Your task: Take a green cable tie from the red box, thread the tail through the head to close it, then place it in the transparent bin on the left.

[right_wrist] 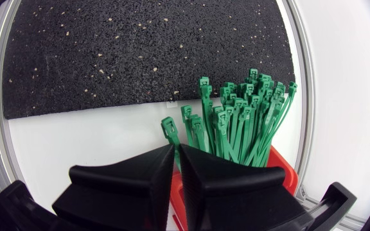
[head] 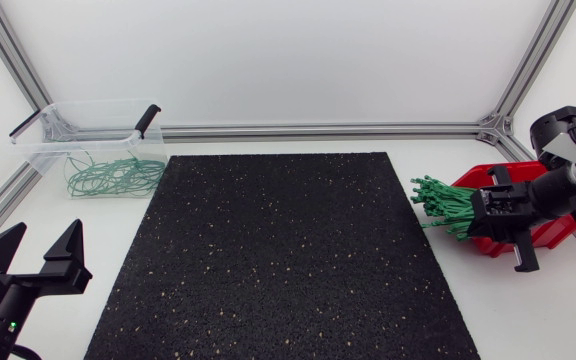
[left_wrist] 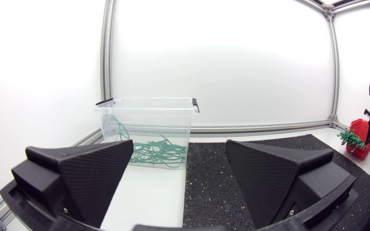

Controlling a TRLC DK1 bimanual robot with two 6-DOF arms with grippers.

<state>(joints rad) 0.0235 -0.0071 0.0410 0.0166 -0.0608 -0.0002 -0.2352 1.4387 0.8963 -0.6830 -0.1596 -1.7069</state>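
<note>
mat bare mid-table | transparent bin stands far-left | cable ties jut from red box toward mat's right edge

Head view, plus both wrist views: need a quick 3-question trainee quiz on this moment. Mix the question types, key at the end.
1. Fill in: the transparent bin already holds looped ___ cable ties.
2. True or false: the left gripper is open and holds nothing.
3. Pick one. The right gripper is: A over the transparent bin; B over the red box; C beside the left gripper.

Key: 1 green; 2 true; 3 B.
</note>
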